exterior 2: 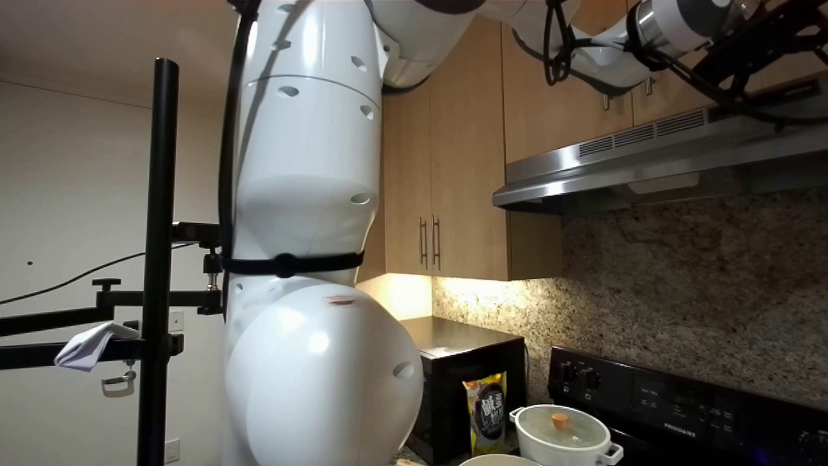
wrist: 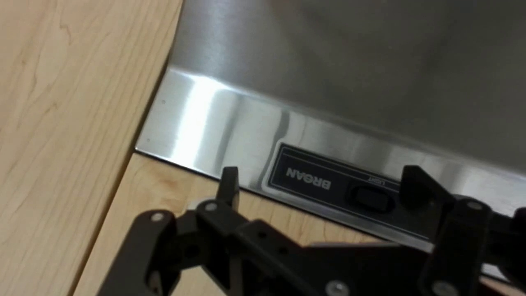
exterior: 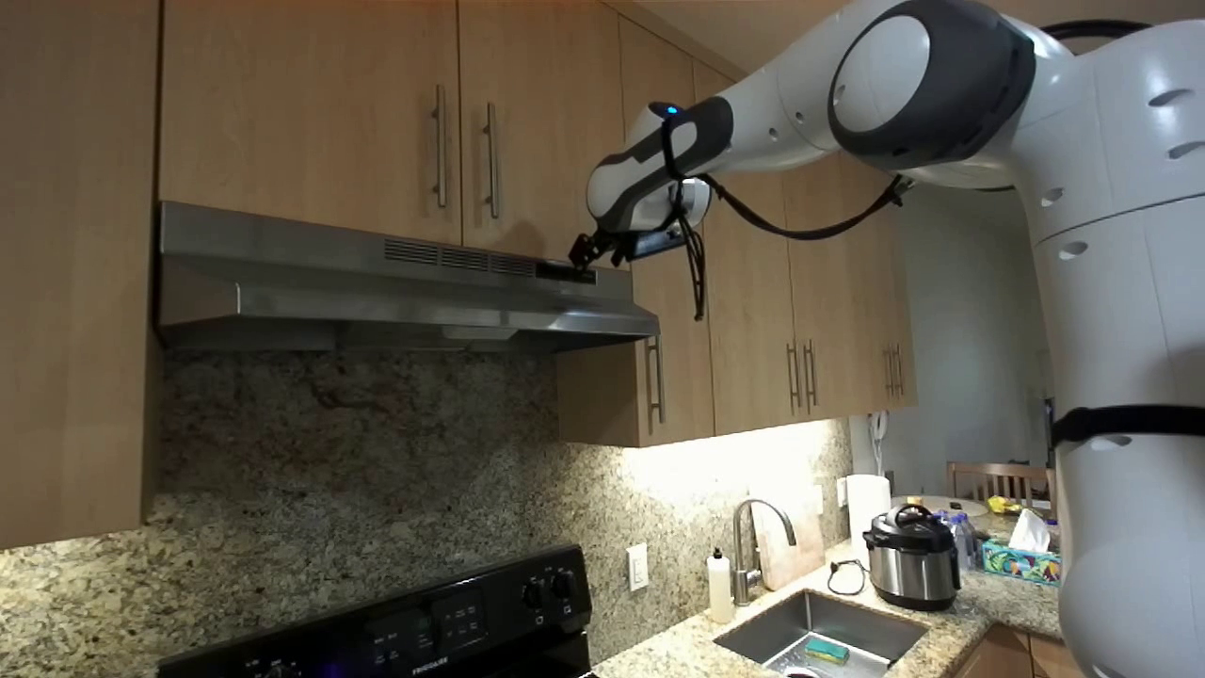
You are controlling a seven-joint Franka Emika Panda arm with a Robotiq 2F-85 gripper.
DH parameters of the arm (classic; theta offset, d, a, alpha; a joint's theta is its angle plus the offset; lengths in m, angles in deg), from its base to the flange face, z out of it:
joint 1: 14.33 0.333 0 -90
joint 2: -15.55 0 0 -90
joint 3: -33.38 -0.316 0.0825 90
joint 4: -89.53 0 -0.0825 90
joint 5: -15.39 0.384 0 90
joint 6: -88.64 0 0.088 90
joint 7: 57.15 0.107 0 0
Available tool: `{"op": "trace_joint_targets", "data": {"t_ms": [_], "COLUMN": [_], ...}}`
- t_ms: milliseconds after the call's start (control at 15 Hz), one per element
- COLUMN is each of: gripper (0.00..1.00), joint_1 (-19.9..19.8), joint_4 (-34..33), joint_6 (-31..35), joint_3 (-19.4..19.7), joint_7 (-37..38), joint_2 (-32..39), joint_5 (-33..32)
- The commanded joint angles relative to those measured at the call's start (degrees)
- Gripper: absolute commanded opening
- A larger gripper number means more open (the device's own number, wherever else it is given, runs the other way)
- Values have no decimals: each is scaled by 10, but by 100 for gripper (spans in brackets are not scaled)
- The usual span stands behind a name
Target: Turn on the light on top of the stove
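Note:
The stainless-steel range hood (exterior: pixel 395 292) hangs above the black stove (exterior: pixel 414 626). In both exterior views the light (exterior: pixel 478 332) is a pale panel under the hood; it looks unlit, and the stone behind the stove is dim. My gripper (wrist: pixel 322 176) stands open before the hood's upper front face, its fingers spread wide and holding nothing. Between them in the wrist view lies a black BROAN panel (wrist: pixel 306 177) with upside-down lettering. Its black rocker switch (wrist: pixel 372 198), labelled LIGHT, sits close beside the right fingertip (wrist: pixel 415 185). Whether that finger touches the panel, I cannot tell.
Pale wooden cabinets (exterior: pixel 311 113) with steel bar handles (exterior: pixel 441 146) rise directly above the hood. Another cabinet (exterior: pixel 678 377) adjoins its end near the sink. A white pot (exterior 2: pixel 563 446) stands by the stove's back panel. Cables (exterior: pixel 695 254) dangle from the wrist.

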Motion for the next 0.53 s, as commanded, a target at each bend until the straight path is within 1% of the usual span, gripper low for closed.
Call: {"op": "trace_joint_targets", "data": {"t_ms": [0, 267, 467], "gripper": [100, 100, 100], "joint_1": [-7, -10, -11], "joint_4": [-28, -44, -52], "joint_6": [-17, -15, -30], "joint_3": [-9, -10, -9], "joint_7": [-39, -37, -33], "joint_2": [17, 27, 32], "joint_5": [22, 20, 11]}}
